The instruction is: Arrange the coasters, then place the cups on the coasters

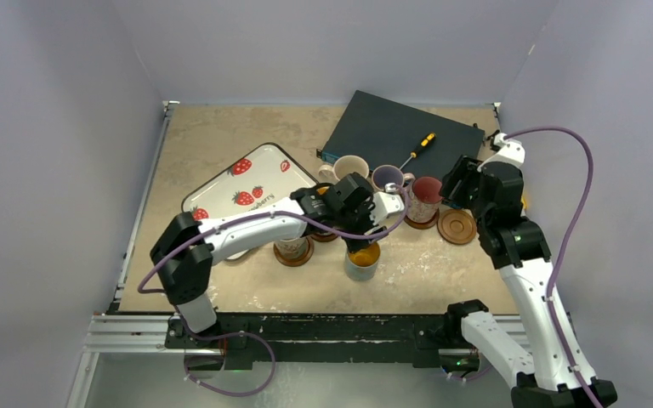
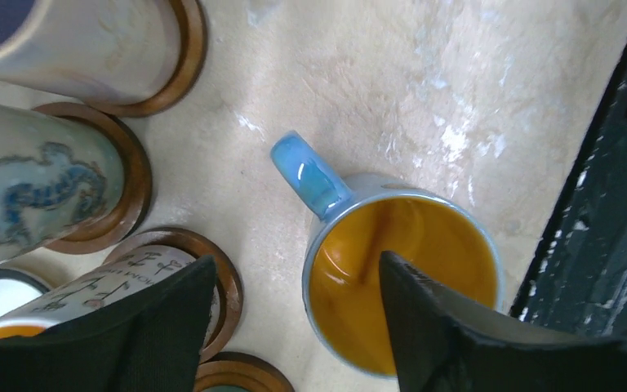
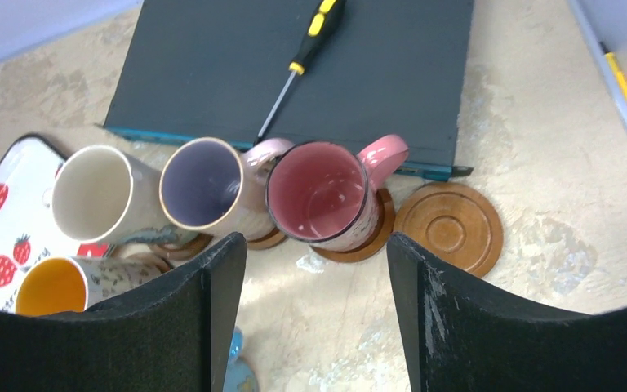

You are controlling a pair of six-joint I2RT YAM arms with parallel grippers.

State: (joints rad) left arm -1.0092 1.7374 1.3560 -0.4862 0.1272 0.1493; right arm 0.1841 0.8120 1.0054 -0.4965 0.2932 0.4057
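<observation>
The blue mug (image 2: 408, 245), orange inside and empty, stands upright on the bare desk (image 2: 359, 82) at near centre. The left gripper (image 2: 294, 261) is open above it, with one finger over the interior and the other outside the rim. Farther back, the pink mug (image 3: 322, 192) sits empty on a coaster (image 3: 375, 233). Just to its right lies a bare coaster (image 3: 449, 229). The right gripper (image 3: 314, 245) hangs open and holds nothing. Lettering on the patterned mug (image 2: 98, 286) is illegible.

a robotics lab cell — plain lavender panels (image 1: 51, 127) box in a worn beige table (image 1: 221, 136), two white robot arms (image 1: 247, 225) bolted to an aluminium rail (image 1: 136, 327), purple cables (image 1: 591, 178), a screwdriver (image 1: 417, 150).
</observation>
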